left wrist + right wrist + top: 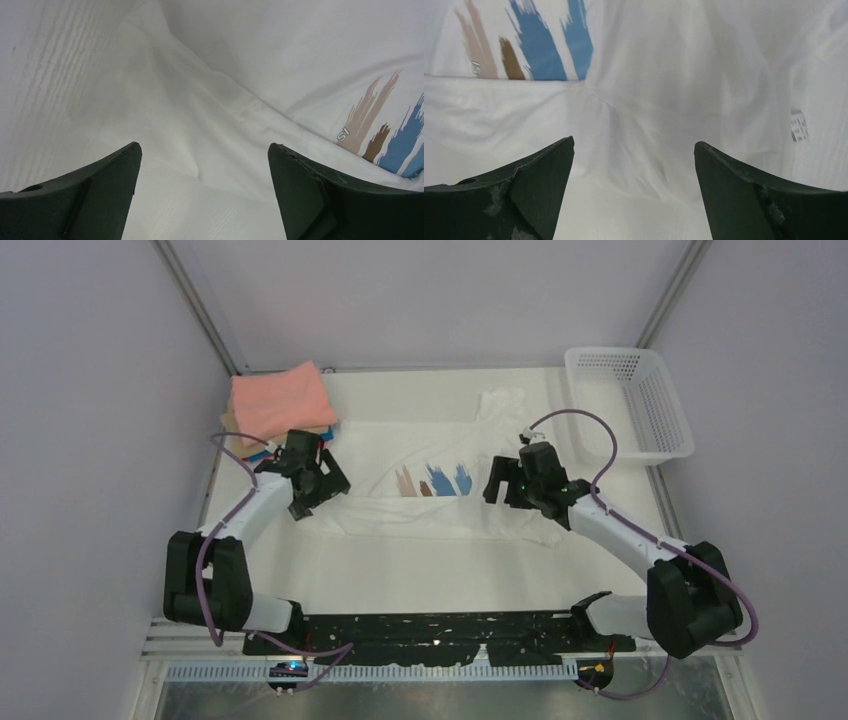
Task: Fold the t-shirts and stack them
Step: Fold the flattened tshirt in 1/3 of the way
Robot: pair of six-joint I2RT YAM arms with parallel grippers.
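The white t-shirt [420, 515] is partly folded. The left gripper [202, 146] and right gripper [634, 142] are seen over it, jaws parted wide.

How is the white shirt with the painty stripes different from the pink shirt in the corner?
The white t-shirt lies partly folded in the middle of the table; the pink t-shirt is folded into a neat rectangle. The white one has tan, brown and blue stripes; the pink one looks plain. The white one rests on the table itself; the pink one sits atop other folded shirts. Both are cloth tees.
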